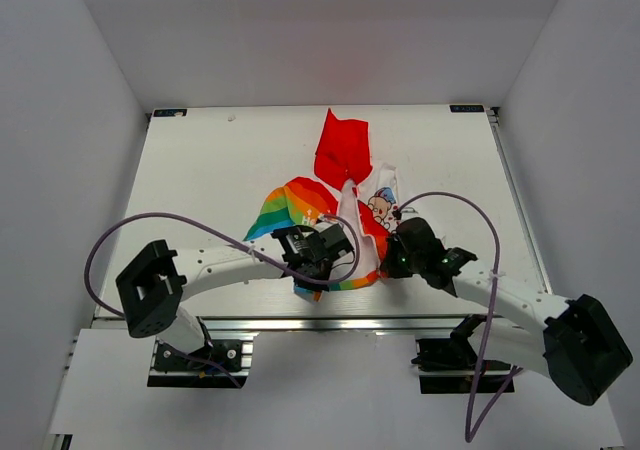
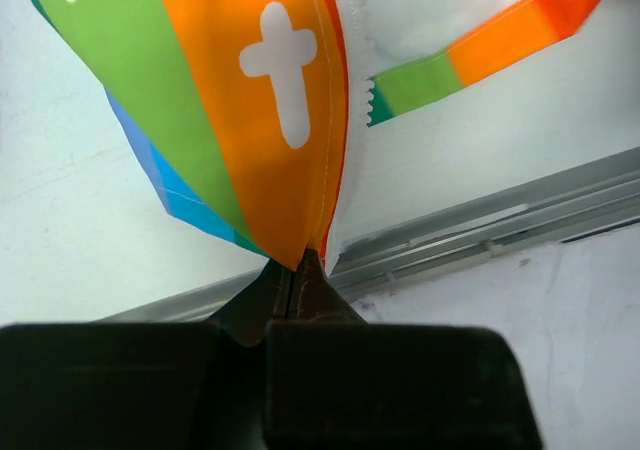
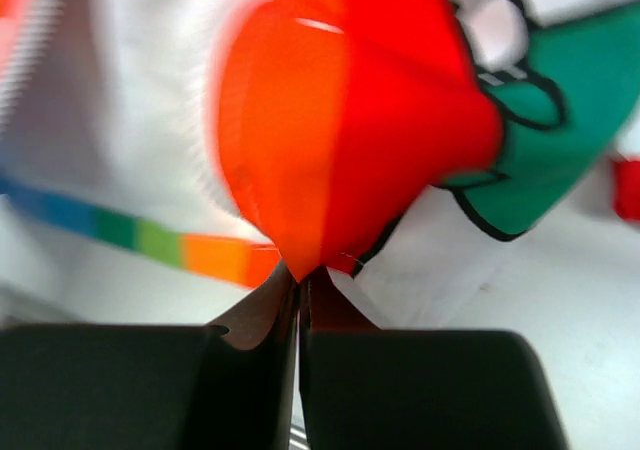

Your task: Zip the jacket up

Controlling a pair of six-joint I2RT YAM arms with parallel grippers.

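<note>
The jacket point(image 1: 340, 205) lies bunched at the table's middle near the front, red hood point(image 1: 343, 148) at the far end, rainbow half point(image 1: 285, 207) on the left, white cartoon half point(image 1: 384, 205) on the right. My left gripper point(image 1: 318, 260) is shut on the rainbow half's orange edge point(image 2: 290, 170), with white lining beside it. My right gripper point(image 1: 398, 255) is shut on a red-orange fold of the jacket point(image 3: 340, 150) next to the cartoon print point(image 3: 560, 110). The zipper slider is not visible.
The white table point(image 1: 200, 170) has a metal rail along its front edge point(image 1: 330, 322), also seen in the left wrist view point(image 2: 500, 230). Purple cables point(image 1: 180, 225) loop over both arms. Grey walls surround the table.
</note>
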